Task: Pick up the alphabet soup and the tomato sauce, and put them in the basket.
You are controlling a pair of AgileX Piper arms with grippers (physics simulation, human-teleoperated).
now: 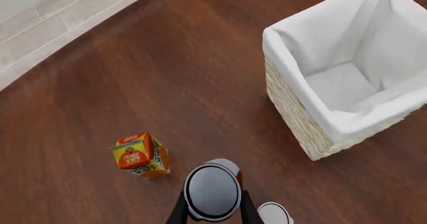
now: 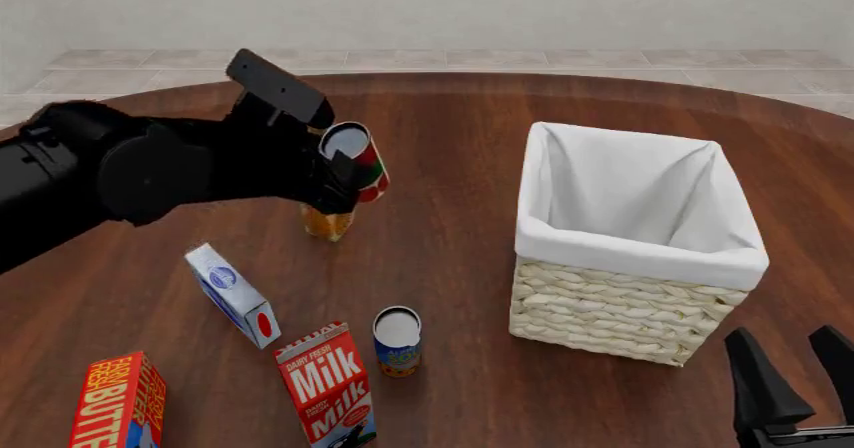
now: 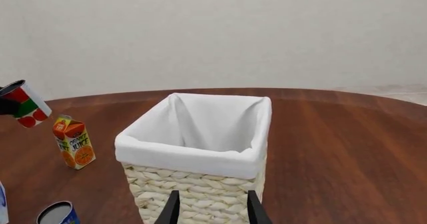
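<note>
Left hand (image 2: 336,173) grips the slim red-and-green tomato sauce can (image 2: 355,163) aloft, short of the empty white-lined wicker basket (image 2: 627,253); blue-and-orange alphabet soup can (image 2: 396,341) waits near the counter's front edge; right hand (image 2: 801,373) open, idle.

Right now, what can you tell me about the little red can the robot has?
The tomato sauce is a small slim can with a red label, a green band and a greyish top. It is lifted off the table and tilted, clamped between the fingers of the left gripper. It hangs above the orange juice carton, to the left of the basket in the front view, not yet over it.
</note>
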